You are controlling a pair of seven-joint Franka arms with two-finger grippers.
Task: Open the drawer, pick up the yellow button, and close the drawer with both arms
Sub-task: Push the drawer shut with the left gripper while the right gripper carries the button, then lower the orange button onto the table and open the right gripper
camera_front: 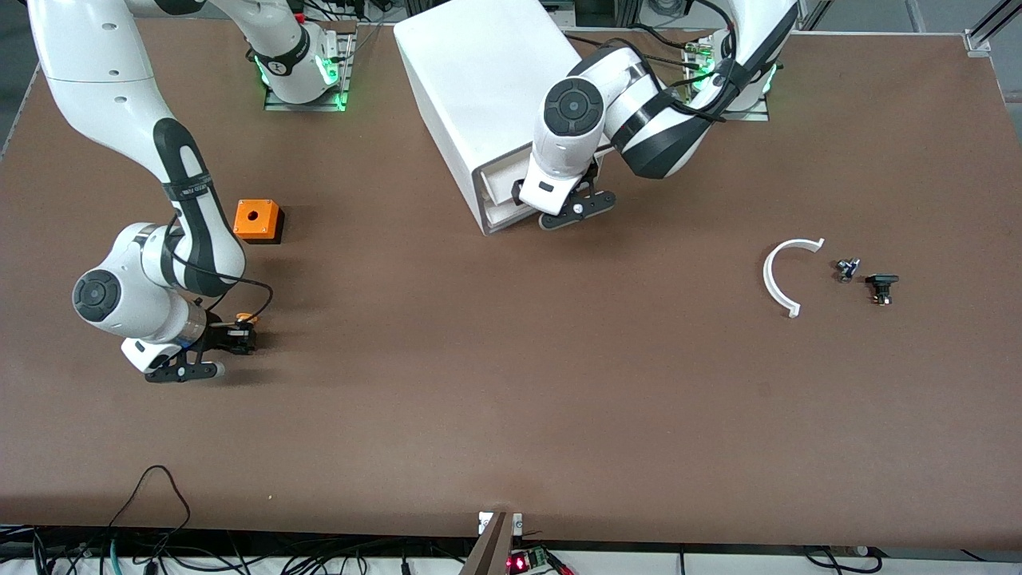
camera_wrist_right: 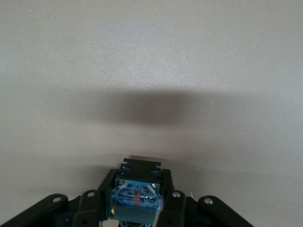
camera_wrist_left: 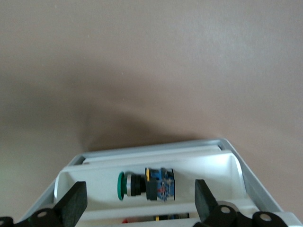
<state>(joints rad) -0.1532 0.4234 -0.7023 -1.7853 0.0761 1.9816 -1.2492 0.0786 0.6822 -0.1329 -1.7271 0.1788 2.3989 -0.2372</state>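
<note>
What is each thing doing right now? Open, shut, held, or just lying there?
Drawer: open.
Green button: lying in the drawer.
Left gripper: open, at the drawer.
Button: held.
Right gripper: shut on the button, over the table.
Orange cube: sitting on the table.

No lettering, label, brand, number or sign can be read in any view — not on the arms, the cabinet (camera_front: 487,104) or the small parts.

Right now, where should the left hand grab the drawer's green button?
From above, pinch the green button by its square body, not the round cap. It lies on its side in the drawer; the open left hand spans it lengthwise, so probably turn first.
</note>
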